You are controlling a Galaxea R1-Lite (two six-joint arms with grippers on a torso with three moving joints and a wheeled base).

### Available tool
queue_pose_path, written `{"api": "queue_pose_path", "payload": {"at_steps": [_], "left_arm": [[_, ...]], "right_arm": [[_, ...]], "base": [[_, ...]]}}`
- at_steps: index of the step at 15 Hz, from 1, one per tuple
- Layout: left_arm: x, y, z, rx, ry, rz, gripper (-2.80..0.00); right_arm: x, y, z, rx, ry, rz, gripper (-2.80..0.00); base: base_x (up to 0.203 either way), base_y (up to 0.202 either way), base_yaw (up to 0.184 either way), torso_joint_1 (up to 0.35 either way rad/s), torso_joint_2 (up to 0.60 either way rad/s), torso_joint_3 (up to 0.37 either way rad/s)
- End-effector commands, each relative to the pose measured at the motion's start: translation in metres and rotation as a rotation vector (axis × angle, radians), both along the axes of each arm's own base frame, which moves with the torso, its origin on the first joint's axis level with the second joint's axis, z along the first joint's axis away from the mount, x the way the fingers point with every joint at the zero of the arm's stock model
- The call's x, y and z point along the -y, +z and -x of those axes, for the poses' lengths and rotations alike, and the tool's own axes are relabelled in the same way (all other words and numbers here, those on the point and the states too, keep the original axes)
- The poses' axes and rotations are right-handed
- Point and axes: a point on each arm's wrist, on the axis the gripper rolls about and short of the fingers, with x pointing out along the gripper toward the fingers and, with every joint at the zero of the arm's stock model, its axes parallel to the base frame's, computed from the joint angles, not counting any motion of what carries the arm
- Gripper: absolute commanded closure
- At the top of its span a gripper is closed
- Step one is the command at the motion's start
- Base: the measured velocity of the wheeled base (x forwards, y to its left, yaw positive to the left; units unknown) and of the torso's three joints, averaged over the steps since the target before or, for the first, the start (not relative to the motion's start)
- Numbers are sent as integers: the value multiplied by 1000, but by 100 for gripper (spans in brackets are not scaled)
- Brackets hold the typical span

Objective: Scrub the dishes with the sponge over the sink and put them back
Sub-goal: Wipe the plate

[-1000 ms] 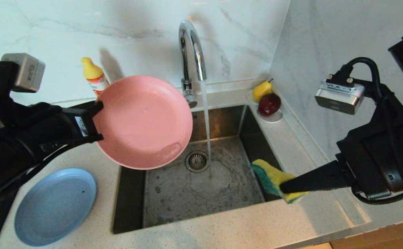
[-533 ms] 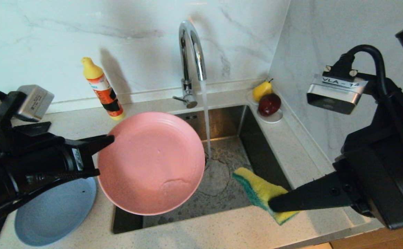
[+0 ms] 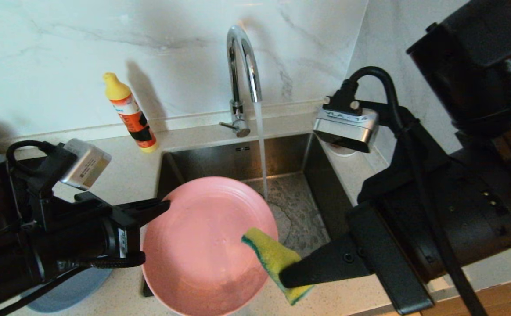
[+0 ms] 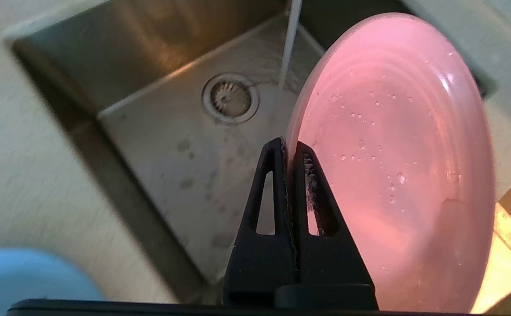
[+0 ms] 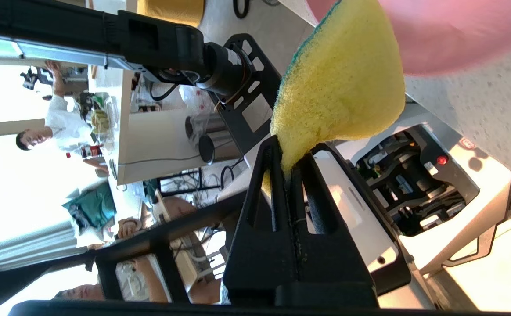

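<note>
The left gripper (image 3: 165, 205) pinches the rim of the pink plate (image 3: 203, 245), holding it tilted over the near edge of the sink (image 3: 238, 153), just short of the running tap (image 3: 242, 66) stream. The right gripper (image 3: 284, 276) is clamped on the yellow-and-green sponge (image 3: 266, 252), which overlaps the plate's right rim. Scrubbing well likely calls for a flat sponge face, moderate pressure, and strokes toward the pinched edge so the plate does not twist loose.

Left gripper (image 4: 289, 147) fingers (image 4: 277, 175) pinching pink plate (image 4: 396, 153) rim, sink (image 4: 150, 131) beneath
</note>
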Motion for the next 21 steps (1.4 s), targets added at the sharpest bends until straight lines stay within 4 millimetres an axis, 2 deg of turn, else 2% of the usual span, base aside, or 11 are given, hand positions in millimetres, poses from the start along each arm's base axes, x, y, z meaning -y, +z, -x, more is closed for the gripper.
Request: {"api": "queue_pose_path", "payload": {"at_steps": [1, 7, 12, 21], "left_arm": [[10, -5, -14, 10, -10, 6, 0], [18, -6, -30, 29, 0, 13, 0], [25, -6, -37, 51, -10, 26, 0], [24, -5, -31, 66, -14, 44, 0]], "right_arm": [[-23, -12, -13, -29, 7, 37, 0], [-56, -41, -34, -73, 12, 101, 0], [-68, -48, -39, -83, 21, 111, 0], [-104, -69, -47, -99, 54, 140, 0]], "base": [[0, 0, 0, 0, 0, 0], [0, 0, 0, 0, 0, 0], [0, 0, 0, 0, 0, 0], [0, 0, 0, 0, 0, 0]]}}
